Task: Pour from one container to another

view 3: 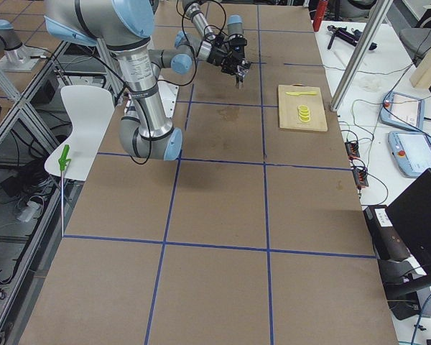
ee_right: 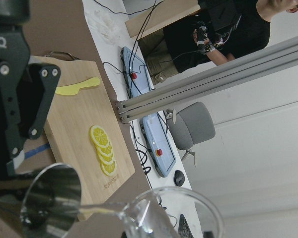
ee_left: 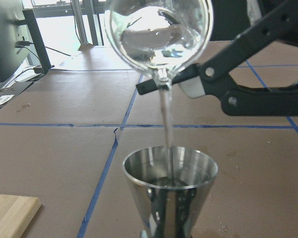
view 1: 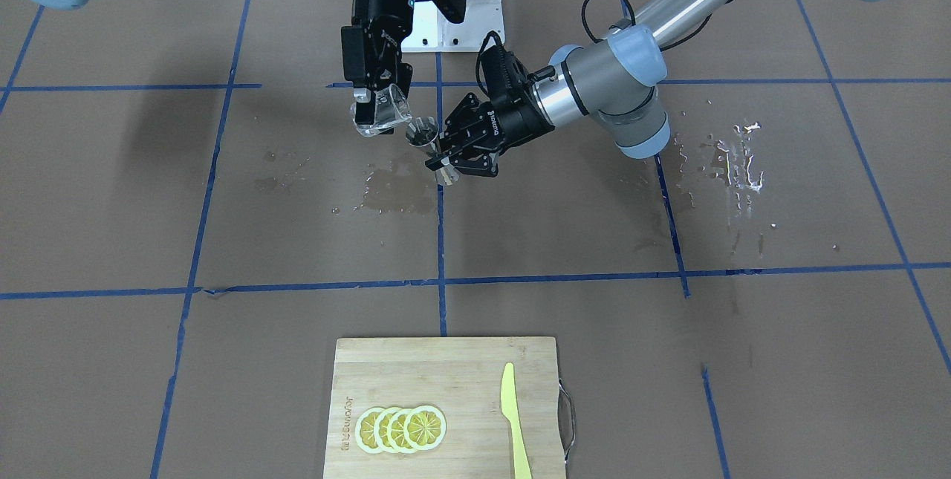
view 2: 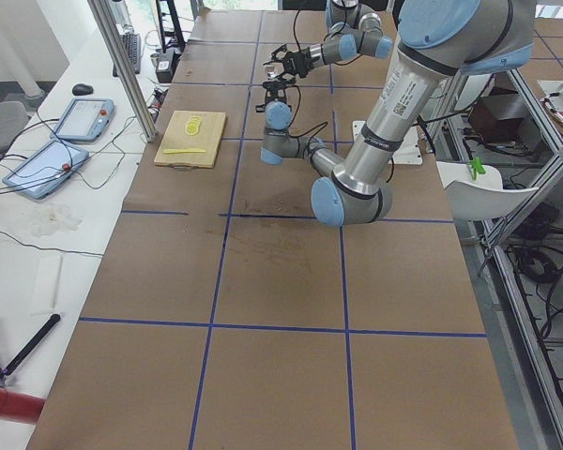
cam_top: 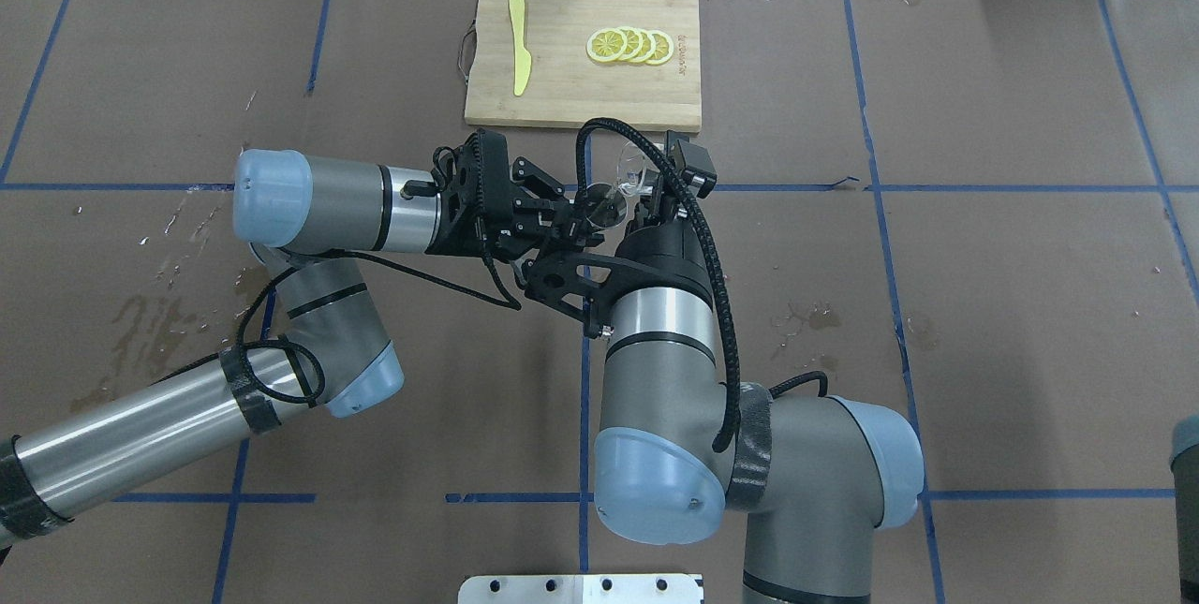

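Observation:
The clear glass [view 1: 380, 113] hangs tilted in my right gripper [view 1: 375, 96], which is shut on it above the table. Its lip is over the steel jigger [view 1: 423, 133], and my left gripper [view 1: 443, 160] is shut on the jigger's narrow waist and holds it off the table. In the left wrist view a thin stream of water runs from the glass [ee_left: 159, 34] into the jigger's [ee_left: 170, 188] upper cup. The right wrist view shows the glass rim [ee_right: 169, 213] beside the jigger's mouth [ee_right: 52, 198]. From overhead the glass [cam_top: 637, 175] and jigger [cam_top: 599, 207] meet just short of the cutting board.
A wooden cutting board [view 1: 446, 360] with lemon slices [view 1: 401, 428] and a yellow knife [view 1: 513, 419] lies at the table's operator side. Wet patches [view 1: 397, 189] darken the brown paper under the grippers, and more spilled drops [view 1: 735, 156] lie toward my left.

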You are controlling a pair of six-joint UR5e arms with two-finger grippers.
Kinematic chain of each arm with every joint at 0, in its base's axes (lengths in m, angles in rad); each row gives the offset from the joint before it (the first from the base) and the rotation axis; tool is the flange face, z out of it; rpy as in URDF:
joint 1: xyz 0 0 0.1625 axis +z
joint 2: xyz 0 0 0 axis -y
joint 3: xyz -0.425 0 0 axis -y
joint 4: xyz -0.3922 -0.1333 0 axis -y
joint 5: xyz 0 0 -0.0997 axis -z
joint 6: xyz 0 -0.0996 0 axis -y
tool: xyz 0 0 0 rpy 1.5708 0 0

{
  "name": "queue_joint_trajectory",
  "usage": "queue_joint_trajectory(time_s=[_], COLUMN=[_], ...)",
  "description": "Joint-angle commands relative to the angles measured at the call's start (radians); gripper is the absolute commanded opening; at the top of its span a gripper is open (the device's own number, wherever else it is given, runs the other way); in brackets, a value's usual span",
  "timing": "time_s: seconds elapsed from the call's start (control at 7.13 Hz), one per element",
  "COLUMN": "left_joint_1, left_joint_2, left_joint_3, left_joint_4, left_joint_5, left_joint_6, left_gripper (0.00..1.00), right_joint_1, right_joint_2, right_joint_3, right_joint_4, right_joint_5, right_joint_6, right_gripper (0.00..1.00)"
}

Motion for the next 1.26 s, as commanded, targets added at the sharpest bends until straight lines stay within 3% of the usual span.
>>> queue_joint_trajectory(time_s=[0.0,1.12], left_joint_1=[0.000,0.000], left_joint_2=[0.000,0.000], left_joint_3=[0.000,0.000], left_joint_4=[0.000,0.000], left_joint_5=[0.000,-0.001], left_joint_6=[0.000,0.000], left_gripper=[0.00,0.00], right_joint_1=[-0.001,-0.001], right_joint_2=[0.001,0.002], right_joint_3=[0.001,0.001], right_joint_4=[-0.018,-0.047], right_joint_5=[-0.009,-0.035], right_joint_6=[-0.013,-0.085], right_gripper=[0.00,0.00])
